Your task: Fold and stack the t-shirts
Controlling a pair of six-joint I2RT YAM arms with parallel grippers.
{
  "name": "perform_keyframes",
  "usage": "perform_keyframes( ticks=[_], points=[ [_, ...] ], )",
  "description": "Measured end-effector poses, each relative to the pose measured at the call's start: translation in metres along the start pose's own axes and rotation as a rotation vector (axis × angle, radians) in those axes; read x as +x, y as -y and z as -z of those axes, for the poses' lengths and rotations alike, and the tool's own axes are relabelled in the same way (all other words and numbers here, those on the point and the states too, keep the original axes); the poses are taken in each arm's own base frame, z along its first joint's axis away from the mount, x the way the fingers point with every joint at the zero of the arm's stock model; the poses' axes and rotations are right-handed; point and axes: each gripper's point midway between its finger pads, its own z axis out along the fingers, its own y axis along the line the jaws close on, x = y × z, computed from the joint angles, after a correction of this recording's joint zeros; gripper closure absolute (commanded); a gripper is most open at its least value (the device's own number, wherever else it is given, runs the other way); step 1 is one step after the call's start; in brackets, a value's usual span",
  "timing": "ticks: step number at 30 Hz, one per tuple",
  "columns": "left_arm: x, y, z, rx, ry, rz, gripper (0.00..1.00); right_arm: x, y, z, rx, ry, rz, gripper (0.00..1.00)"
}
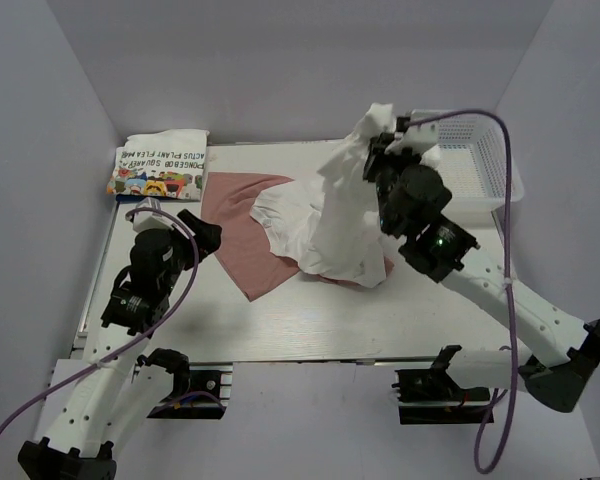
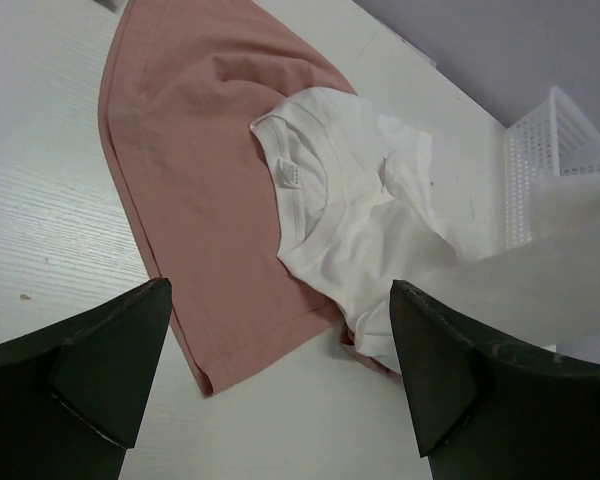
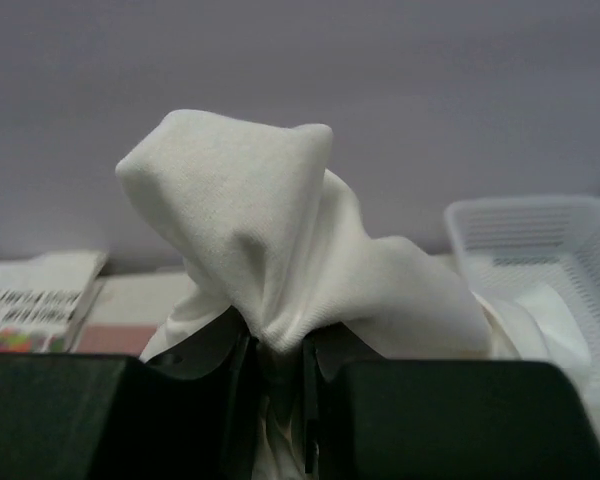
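Top external view: a white wood-grain surface (image 1: 280, 320) is enclosed by plain pale grey walls (image 1: 280, 60) on the left, far and right sides.
Left tool (image 1: 197, 233): it hangs over the near-left part of the surface and points toward the pink cloth. In the left wrist view its dark fingers (image 2: 110, 370) stand wide apart with nothing between them.
Cartoon t-shirt (image 1: 160, 165): folded into a rectangle at the far-left corner of the surface. The colourful print and black lettering face up.
Pink t-shirt (image 1: 242, 240): spread flat on the surface, left of centre, just beside the folded rectangle. Its right part is covered by white cloth.
White t-shirt (image 1: 340, 210): the collar end lies flat on the pink one. More white cloth lies bunched on the centre-right of the surface and rises in a column above it. Whether this is one garment or two cannot be told.
Right tool (image 1: 385, 145): raised above the far-right area and clamped on the top bunch of the white cloth. The right wrist view shows fabric pinched between the fingers.
Basket (image 1: 485, 165): white mesh plastic, at the far-right corner of the surface against the right wall. A fold of white fabric (image 3: 540, 315) shows at its left side.
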Motion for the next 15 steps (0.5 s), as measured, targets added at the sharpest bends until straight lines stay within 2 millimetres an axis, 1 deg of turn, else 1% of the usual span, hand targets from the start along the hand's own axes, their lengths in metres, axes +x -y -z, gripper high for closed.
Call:
perform_keyframes(
  ticks=[2,5,8,11,13,15],
  points=[
    [0.000,-0.001,-0.002,-0.014,-0.007,0.000,0.00,-0.024,0.021,-0.026,0.095,0.047,0.040,1.00],
    [-0.001,-0.005,-0.005,-0.052,-0.010,0.002,0.00,-0.070,0.049,-0.069,0.229,0.128,0.102,1.00],
    [-0.002,-0.013,-0.007,-0.103,-0.006,0.007,0.00,-0.107,0.081,-0.110,0.357,0.198,0.165,1.00],
    [-0.002,-0.020,-0.008,-0.142,0.001,0.006,0.00,-0.129,0.113,-0.148,0.468,0.241,0.223,1.00],
    [-0.005,-0.022,-0.009,-0.163,0.010,0.007,0.00,-0.134,0.137,-0.170,0.531,0.252,0.261,1.00],
    [-0.006,-0.024,-0.011,-0.177,0.012,0.006,0.00,-0.133,0.164,-0.189,0.587,0.255,0.291,1.00]
  ],
)
